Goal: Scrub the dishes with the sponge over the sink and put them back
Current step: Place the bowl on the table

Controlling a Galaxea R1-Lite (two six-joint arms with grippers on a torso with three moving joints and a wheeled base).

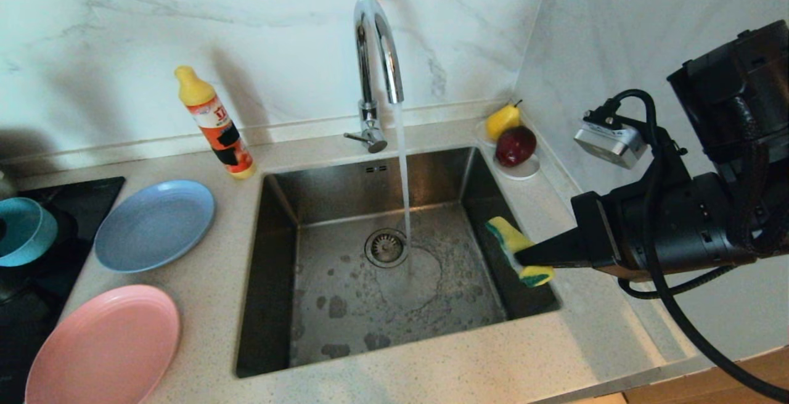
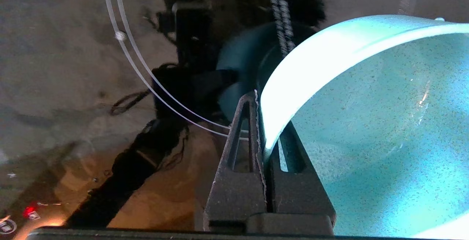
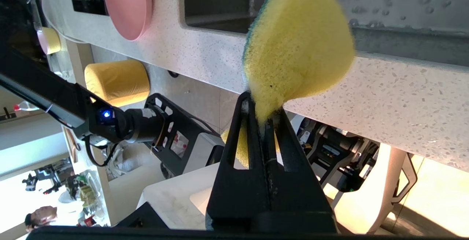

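We judge the small teal plastic bowl (image 2: 366,122), at the surface's left end, light, rigid and slippery, so the left end effector (image 2: 265,137) pinches its thin rim while the right end effector (image 3: 264,117) pinches the soft yellow sponge (image 3: 296,45) beside the steel sink (image 1: 382,305).

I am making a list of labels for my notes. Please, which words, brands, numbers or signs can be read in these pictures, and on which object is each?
Detergent bottle, orange label: large white marks near its top, perhaps "17", too blurred to be sure; the print below is unreadable.
Small round badge in a corner of the left wrist view: too small to read.
Plates, bowl, sponge, sink, tap: no text visible.
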